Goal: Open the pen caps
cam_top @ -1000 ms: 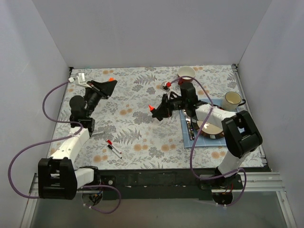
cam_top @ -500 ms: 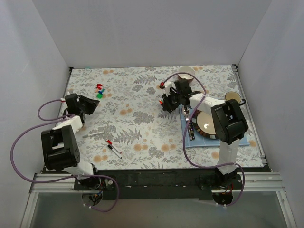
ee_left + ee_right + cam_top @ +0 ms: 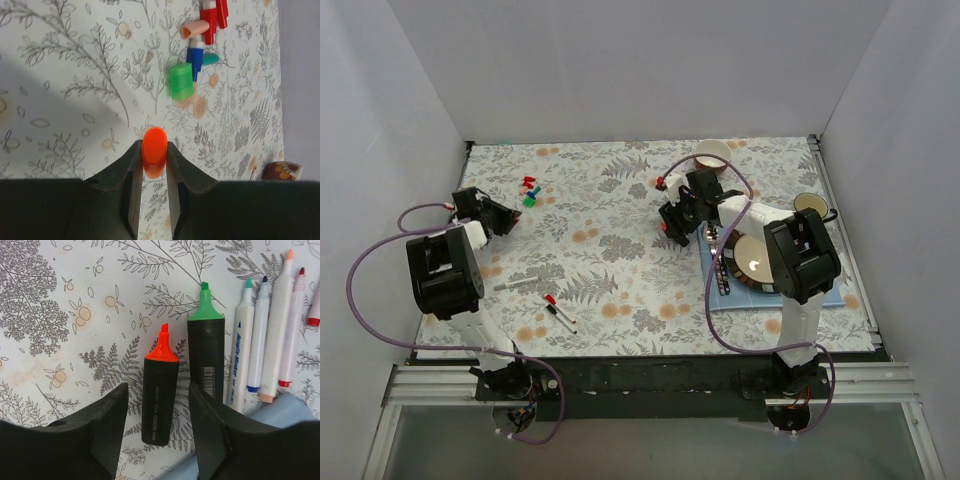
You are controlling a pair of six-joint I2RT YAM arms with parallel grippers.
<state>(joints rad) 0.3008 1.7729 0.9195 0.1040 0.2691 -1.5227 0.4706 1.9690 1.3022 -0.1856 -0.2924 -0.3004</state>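
Observation:
My left gripper point(image 3: 154, 150) is shut on an orange pen cap point(image 3: 154, 144), just above the floral cloth. Ahead of it lie loose caps: green point(image 3: 181, 81), blue point(image 3: 196, 56), red point(image 3: 214, 17) and peach point(image 3: 195, 29); from above this cap pile point(image 3: 530, 190) sits right of the left gripper point(image 3: 498, 215). My right gripper point(image 3: 158, 392) stands open astride an uncapped orange highlighter point(image 3: 161, 390) lying on the cloth. Beside it rest an uncapped green highlighter point(image 3: 206, 350) and several uncapped white pens point(image 3: 261, 335). A red-capped pen point(image 3: 558, 312) lies near the front.
A blue mat point(image 3: 820, 295) carries a brown plate point(image 3: 760, 258) at the right. A mug and a bowl stand behind it. A grey utensil point(image 3: 520, 283) lies front left. White walls close in on three sides.
The right gripper carried the orange highlighter back to the row of pens, then opened and let it go. The left arm drew back to the left with the orange cap.

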